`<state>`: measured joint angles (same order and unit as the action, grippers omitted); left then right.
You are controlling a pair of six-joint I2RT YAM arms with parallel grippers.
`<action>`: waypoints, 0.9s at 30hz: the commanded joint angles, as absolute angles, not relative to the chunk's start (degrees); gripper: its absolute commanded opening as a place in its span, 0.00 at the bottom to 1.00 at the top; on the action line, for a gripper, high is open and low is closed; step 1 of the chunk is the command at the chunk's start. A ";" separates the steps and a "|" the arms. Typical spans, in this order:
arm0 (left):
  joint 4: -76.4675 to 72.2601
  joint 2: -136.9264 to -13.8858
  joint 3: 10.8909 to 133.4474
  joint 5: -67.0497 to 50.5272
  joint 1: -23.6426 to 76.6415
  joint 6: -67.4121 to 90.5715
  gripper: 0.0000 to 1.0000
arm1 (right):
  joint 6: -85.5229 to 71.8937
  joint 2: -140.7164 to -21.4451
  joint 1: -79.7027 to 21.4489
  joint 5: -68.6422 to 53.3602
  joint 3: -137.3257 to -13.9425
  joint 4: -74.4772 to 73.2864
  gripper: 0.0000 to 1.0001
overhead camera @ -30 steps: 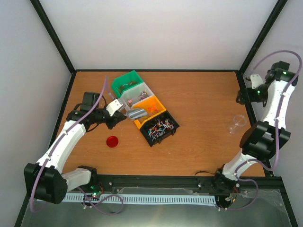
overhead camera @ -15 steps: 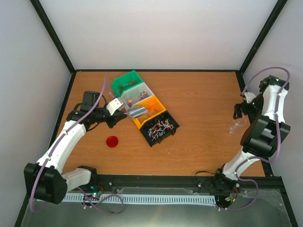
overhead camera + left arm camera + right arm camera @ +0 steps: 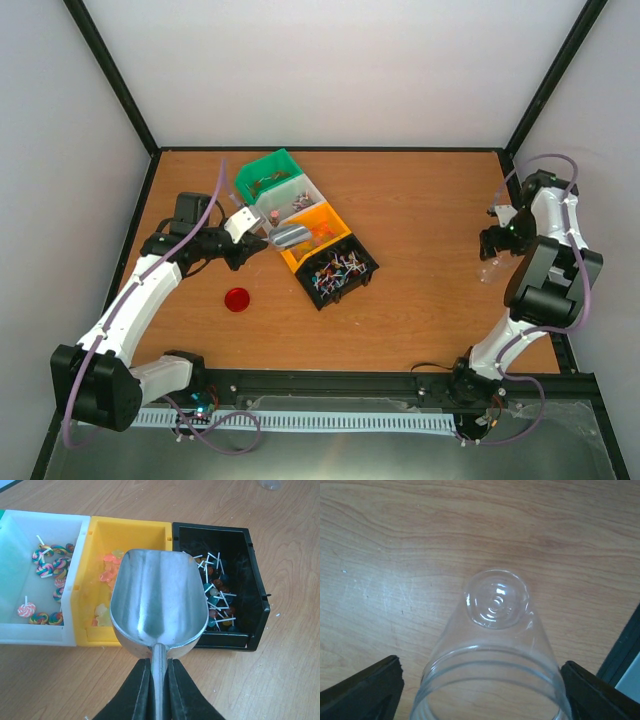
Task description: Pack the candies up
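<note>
My left gripper (image 3: 159,690) is shut on the handle of an empty metal scoop (image 3: 160,600). The scoop hangs over the near edges of the yellow bin (image 3: 132,527) and black bin (image 3: 257,595). Candies show in four bins: lollipops (image 3: 217,592) in the black, swirled sweets (image 3: 47,570) in the white, gummies (image 3: 107,570) in the yellow, more candies in the green. In the top view the scoop (image 3: 290,237) is at the bin row. My right gripper (image 3: 482,695) is open, with a finger on each side of a clear plastic cup (image 3: 495,645) standing at the right (image 3: 497,262).
A green bin (image 3: 268,172) ends the bin row at the back, beside the white bin (image 3: 292,200). A round red lid (image 3: 237,299) lies on the table near the left arm. The black frame post (image 3: 625,650) stands close to the right of the cup.
My right arm has swung down from the back right corner to the clear cup, and its fingers now straddle it. The left arm and scoop have not moved.
</note>
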<state>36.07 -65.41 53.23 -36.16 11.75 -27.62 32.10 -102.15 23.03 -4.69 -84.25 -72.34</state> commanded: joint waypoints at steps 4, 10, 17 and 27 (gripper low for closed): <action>36.21 -64.97 54.50 -35.88 12.21 -26.67 0.01 | 32.24 -102.07 19.81 -1.62 -82.04 -68.41 0.74; 36.22 -65.27 54.70 -36.01 12.22 -26.75 0.01 | 31.94 -101.28 16.07 -2.54 -81.71 -68.29 0.61; 40.09 -66.66 56.02 -36.49 14.02 -29.54 0.01 | 28.69 -103.04 6.43 -6.83 -85.11 -67.37 0.58; 45.35 -66.02 57.41 -32.14 17.78 -28.91 0.01 | 26.08 -115.41 -8.18 -9.35 -100.25 -65.44 0.58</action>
